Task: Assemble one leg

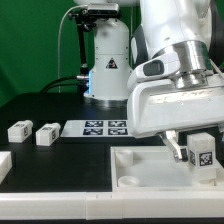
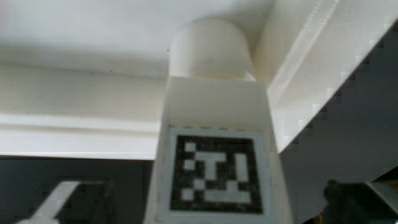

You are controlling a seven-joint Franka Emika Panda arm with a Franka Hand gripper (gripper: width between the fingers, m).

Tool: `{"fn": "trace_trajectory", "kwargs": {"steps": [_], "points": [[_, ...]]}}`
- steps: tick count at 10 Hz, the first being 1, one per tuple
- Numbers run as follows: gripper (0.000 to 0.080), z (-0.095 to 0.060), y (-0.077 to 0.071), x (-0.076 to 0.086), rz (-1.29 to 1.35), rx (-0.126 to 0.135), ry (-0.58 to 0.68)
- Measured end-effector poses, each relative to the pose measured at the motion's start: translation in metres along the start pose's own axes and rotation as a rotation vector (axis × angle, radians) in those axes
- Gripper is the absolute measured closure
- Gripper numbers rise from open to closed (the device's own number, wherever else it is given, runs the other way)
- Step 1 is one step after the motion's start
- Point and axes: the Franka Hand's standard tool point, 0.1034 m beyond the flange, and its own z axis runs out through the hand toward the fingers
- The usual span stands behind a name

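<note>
In the exterior view you find the gripper (image 1: 188, 150) low at the exterior view's right, over the large white panel (image 1: 150, 172). The leg (image 1: 201, 152) sits directly under the arm's white housing, roughly upright, with one marker face turned to the camera. One finger (image 1: 174, 146) shows just beside it on the exterior view's left, with a dark strip between the two; the other finger is hidden. The hand only brackets the leg and does not clamp it; from here you cannot tell whether the leg's lower end touches the panel. Two round sockets (image 1: 128, 157) mark the panel's corners on the exterior view's left. The marker board (image 1: 105, 127) lies flat on the black table (image 1: 60, 165), well apart from the leg. Two small marked blocks (image 1: 18, 130) (image 1: 46, 134) lie side by side further to the exterior view's left.

In the wrist view the leg (image 2: 217, 120) fills the middle and runs away from the lens; its square marker (image 2: 217, 172) faces you. Its narrower rounded end (image 2: 214, 50) lies against the white panel (image 2: 71, 60). The fingers (image 2: 63, 200) stand one on each side of it, with what looks like a dark gap to the leg; the blur is strong, but the grip is open.
</note>
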Motion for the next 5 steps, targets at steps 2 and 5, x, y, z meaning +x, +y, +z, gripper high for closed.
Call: {"fn": "trace_trajectory", "kwargs": {"steps": [2,5], "points": [[0.0153,0.0001,0.0002,-0.0002,-0.001,0.0,0.0],[0.015,-0.0004,0.0003,0.0004,-0.005,0.0,-0.001]]}}
